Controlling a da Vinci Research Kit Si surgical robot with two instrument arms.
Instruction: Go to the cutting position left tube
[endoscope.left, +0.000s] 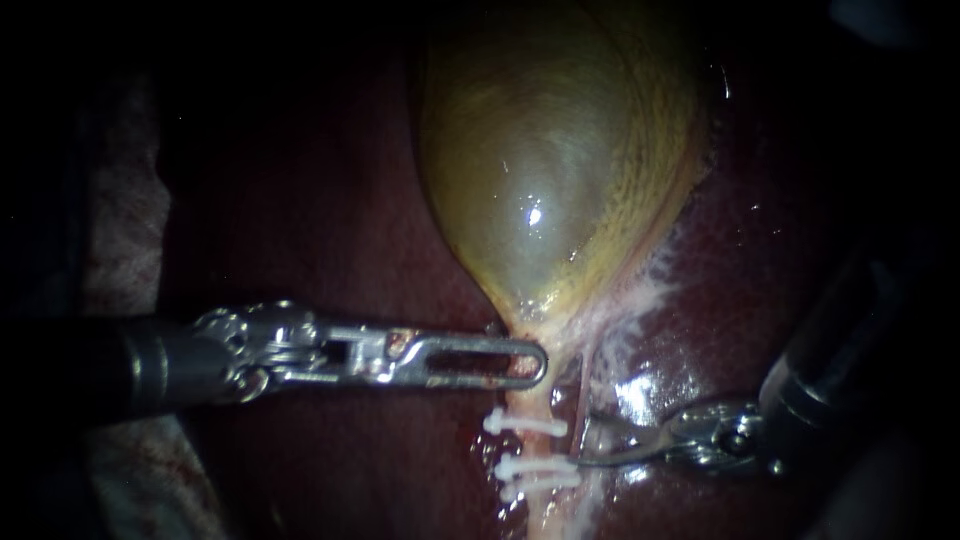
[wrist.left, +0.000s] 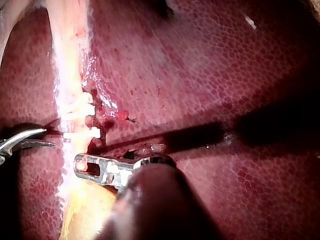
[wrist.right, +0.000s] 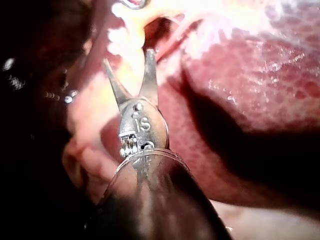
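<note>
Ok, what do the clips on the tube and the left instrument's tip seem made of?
The clips: white, matte, no glint, so probably plastic rather than metal. The left instrument: silvery and polished, with sharp bright highlights along its slotted tip, so metal, likely steel.

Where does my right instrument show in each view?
Endoscope: right instrument enters from the right, jaws open beside the white clips.
Left wrist: right instrument beside the clips on the tube.
Right wrist: right instrument in front, pointing at the tube.
Shared landmark: the clips.
</note>
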